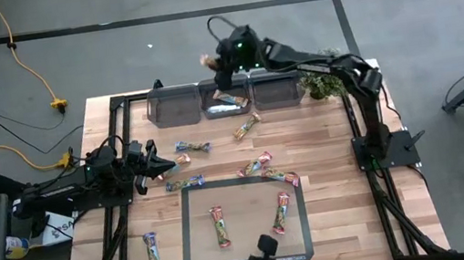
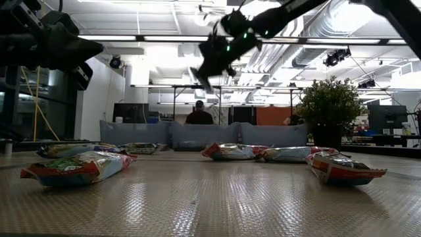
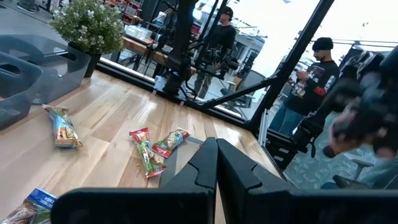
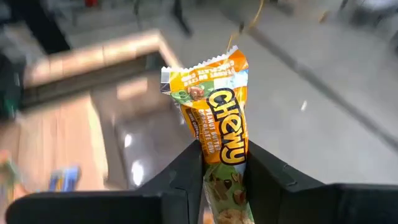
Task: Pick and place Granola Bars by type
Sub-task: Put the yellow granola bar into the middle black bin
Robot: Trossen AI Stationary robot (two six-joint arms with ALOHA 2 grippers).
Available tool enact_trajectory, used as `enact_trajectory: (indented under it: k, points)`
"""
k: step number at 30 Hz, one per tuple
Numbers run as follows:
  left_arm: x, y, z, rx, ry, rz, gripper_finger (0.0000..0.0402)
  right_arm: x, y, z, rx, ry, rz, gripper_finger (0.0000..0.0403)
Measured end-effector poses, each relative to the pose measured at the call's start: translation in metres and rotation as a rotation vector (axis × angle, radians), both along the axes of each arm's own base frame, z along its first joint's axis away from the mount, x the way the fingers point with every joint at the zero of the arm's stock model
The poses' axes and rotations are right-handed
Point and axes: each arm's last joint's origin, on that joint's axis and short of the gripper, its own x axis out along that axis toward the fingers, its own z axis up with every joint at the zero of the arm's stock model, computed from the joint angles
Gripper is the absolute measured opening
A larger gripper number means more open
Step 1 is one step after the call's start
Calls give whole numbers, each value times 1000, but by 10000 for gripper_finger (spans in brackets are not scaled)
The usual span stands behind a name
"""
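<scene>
My right gripper [image 1: 217, 66] hangs high over the table's far edge, just behind the middle grey bin [image 1: 225, 97], shut on an orange-and-green granola bar [image 4: 217, 87]. One bar [image 1: 231, 102] lies in that middle bin. Several more bars lie flat on the wood, among them a blue one [image 1: 193, 147], a pair [image 1: 256, 165] [image 1: 281, 177] near the centre, and two [image 1: 219, 226] [image 1: 282, 213] inside the dark rectangular outline. My left gripper [image 3: 216, 163] waits shut near the table's left side, close to a bar [image 1: 183, 160]. My right gripper pinches the orange bar between its two fingers [image 4: 186, 168], around the bar's middle [image 4: 224, 142]. The fingers lie across the bar's width. One crimped end [image 4: 205, 65] sticks out beyond the fingertips. The bar is lifted clear of the table and bins.
Three grey bins [image 1: 173, 105] [image 1: 277, 89] line the far edge, with a small potted plant [image 1: 322, 86] to their right. The right arm's base [image 1: 384, 146] stands at the right edge. People [image 3: 314, 68] stand in the room beyond the table.
</scene>
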Motion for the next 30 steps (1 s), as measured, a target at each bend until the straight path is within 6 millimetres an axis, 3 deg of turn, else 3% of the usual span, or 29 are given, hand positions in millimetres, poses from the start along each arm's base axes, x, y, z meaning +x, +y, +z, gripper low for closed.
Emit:
enact_trajectory:
  k: [4,8,24,30]
  points:
    - [0,0,0,0,0,0,1,6,0,-33,79,122,55,89]
    - [0,0,0,0,0,1,1,6,1,-48,119,186,96,89]
    - [0,0,0,0,0,4,1,-15,0,-65,150,428,171,89]
    - [0,0,0,0,0,4,1,-15,0,-66,150,431,192,89]
